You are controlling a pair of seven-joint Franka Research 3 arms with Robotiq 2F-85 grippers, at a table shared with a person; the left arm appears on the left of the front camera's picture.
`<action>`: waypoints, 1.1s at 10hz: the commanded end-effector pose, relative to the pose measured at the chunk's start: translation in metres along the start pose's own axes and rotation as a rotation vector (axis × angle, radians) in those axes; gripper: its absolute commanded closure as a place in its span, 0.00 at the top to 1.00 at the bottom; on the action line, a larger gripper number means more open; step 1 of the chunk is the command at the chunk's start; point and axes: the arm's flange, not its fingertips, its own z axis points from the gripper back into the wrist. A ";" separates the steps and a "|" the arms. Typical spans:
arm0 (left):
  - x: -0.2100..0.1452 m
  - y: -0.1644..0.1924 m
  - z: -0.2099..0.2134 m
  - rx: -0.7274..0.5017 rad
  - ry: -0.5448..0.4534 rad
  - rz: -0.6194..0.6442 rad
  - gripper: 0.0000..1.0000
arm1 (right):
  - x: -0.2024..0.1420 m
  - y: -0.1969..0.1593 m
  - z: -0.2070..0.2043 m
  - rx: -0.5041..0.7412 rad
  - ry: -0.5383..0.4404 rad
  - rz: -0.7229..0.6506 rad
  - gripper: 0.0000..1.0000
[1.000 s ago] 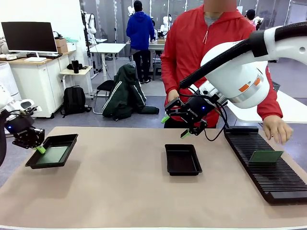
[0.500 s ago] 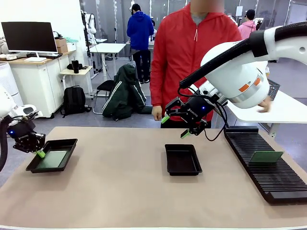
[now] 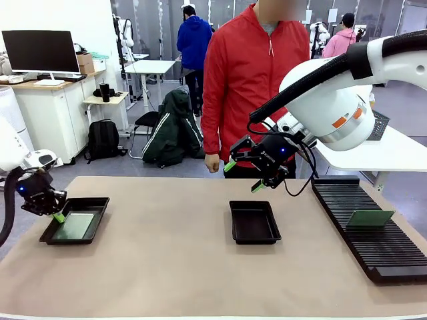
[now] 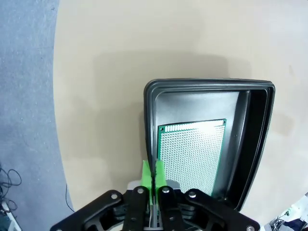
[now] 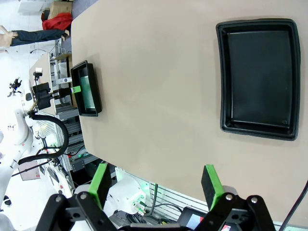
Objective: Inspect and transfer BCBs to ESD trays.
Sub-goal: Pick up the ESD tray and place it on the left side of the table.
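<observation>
Seeing right gripper (image 3: 243, 176) open near middle tray (image 3: 255, 241); next BCB (image 3: 369, 218) lower right on rack (image 3: 383, 257); our left gripper (image 3: 59, 217) pinches left tray (image 3: 100, 215) rim.

You've got one black tray (image 3: 91, 201) at lower left with a pale green board (image 3: 72, 227) flat inside; a second tray (image 3: 254, 223) sits centre; another board (image 3: 369, 218) stands tilted at right.

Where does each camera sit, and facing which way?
Front: between the arms, facing a person across the table; left gripper, right gripper ahead.
Left wrist: over the left tray holding a board; own fingers pinch its rim.
Right wrist: high, over the empty middle tray; own fingers spread.
Shared: both wrist views show the left tray.
</observation>
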 end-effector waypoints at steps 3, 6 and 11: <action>0.000 -0.002 -0.003 0.006 0.003 0.009 0.04 | -0.001 -0.001 0.000 0.000 0.001 0.000 1.00; 0.000 -0.003 -0.006 0.006 0.009 0.015 0.04 | -0.001 -0.001 0.000 0.000 0.001 0.000 1.00; 0.002 -0.003 0.000 0.036 0.025 0.038 0.46 | -0.001 -0.001 0.000 0.000 0.001 0.000 1.00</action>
